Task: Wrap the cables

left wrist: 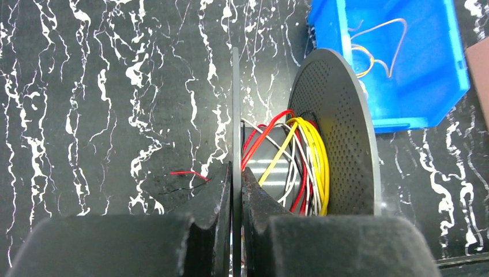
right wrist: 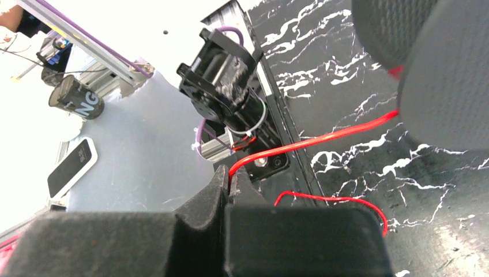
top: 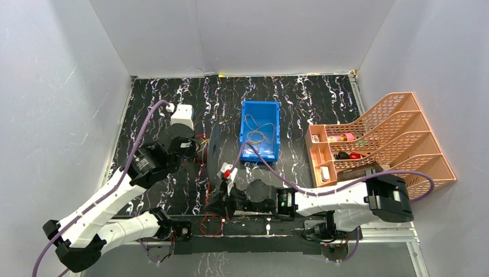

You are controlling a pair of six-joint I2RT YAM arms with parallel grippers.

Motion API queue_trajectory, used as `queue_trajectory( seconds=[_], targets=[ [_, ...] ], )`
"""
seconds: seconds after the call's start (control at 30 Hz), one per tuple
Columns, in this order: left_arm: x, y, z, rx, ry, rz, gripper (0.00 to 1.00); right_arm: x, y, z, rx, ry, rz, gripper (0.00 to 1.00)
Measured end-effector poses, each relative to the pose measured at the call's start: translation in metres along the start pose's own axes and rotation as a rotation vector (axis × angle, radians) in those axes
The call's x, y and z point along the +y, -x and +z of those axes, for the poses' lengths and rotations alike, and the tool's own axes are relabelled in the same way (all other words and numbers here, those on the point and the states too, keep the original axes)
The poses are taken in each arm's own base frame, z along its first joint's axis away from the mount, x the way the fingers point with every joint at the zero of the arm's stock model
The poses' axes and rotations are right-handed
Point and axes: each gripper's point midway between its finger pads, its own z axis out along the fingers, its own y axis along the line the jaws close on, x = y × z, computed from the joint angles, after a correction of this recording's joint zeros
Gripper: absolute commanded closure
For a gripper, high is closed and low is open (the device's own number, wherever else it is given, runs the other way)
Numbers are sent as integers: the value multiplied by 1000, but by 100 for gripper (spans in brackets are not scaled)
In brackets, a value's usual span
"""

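Note:
A grey spool [top: 214,147] stands on edge left of the middle. In the left wrist view its perforated flange [left wrist: 340,133] and hub carry wound red, yellow and white cables [left wrist: 294,156]. My left gripper [left wrist: 235,170] is shut on the spool's thin near flange [left wrist: 236,104]; it also shows from above [top: 196,151]. My right gripper [right wrist: 230,173] is shut on the red cable [right wrist: 323,135], which runs up and right toward the spool. From above, the right gripper [top: 221,203] is near the front edge, with slack red cable [top: 210,226] looped below it.
A blue bin [top: 260,151] to the right of the spool holds pale tan cables [top: 258,134]; it also shows in the left wrist view [left wrist: 455,63]. An orange file rack [top: 392,144] stands at the right. A loose red cable end [left wrist: 184,172] lies on the table. The left arm's base [right wrist: 225,86] is beside the right gripper.

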Motion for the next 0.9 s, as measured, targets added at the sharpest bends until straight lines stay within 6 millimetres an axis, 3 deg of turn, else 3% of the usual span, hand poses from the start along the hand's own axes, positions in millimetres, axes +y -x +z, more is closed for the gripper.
queue_trajectory(
  seconds=[0.2, 0.43, 0.6, 0.9],
  targets=[
    [2, -21, 10, 51, 12, 51, 100, 11, 34, -5, 2, -44, -30, 100],
    [-6, -32, 14, 89, -35, 94, 100, 0, 49, -13, 64, -167, -81, 100],
    [-14, -44, 19, 136, -74, 142, 100, -19, 61, -22, 117, -253, -128, 100],
    [-26, -58, 22, 200, -151, 216, 100, -82, 78, -46, 177, -416, -194, 96]
  ],
)
